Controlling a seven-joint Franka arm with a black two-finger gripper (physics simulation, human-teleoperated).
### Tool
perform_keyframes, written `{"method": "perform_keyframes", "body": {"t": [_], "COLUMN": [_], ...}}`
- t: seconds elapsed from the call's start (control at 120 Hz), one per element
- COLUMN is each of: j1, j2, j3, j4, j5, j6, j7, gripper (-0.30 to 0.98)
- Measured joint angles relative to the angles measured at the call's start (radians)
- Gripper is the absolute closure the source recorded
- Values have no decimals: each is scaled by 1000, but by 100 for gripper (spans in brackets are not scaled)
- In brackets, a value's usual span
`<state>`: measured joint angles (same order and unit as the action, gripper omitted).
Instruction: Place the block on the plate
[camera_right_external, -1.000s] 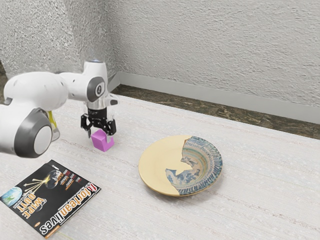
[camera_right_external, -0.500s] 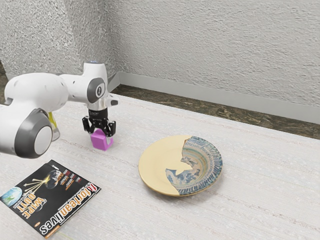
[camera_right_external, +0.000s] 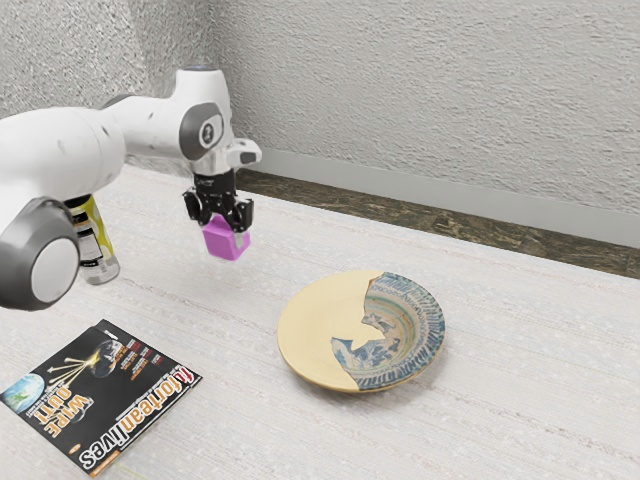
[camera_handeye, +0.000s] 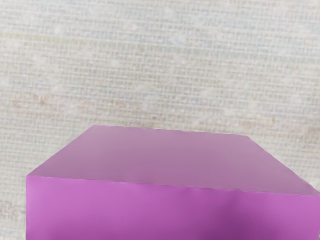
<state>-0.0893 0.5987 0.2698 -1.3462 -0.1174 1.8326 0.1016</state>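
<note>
My black gripper is shut on the magenta block and holds it raised above the table, up and to the left of the plate in the exterior view. In the wrist view the block looms large at the lower edge, with table surface beyond it. The round plate, part plain yellow and part blue patterned, lies on the table near the exterior view's middle, apart from the block.
A magazine lies flat at the exterior view's lower left. A bottle with a yellow and black label stands beside the arm. Behind the pale table rises a textured wall.
The fingers closed on the block, which then left the table. Hand and block have moved up and toward the exterior view's right. More of the bottle shows; the plate has stayed put.
</note>
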Motion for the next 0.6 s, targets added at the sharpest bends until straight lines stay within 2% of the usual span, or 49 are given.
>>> {"method": "perform_keyframes", "body": {"t": [0.275, 0.6], "j1": [-168, -330], "j2": [-162, -254], "j3": [0, -32], "j4": [-143, -264], "j5": [30, 66], "j6": [-40, -39], "j7": [-1, -17], "gripper": [29, 29]}}
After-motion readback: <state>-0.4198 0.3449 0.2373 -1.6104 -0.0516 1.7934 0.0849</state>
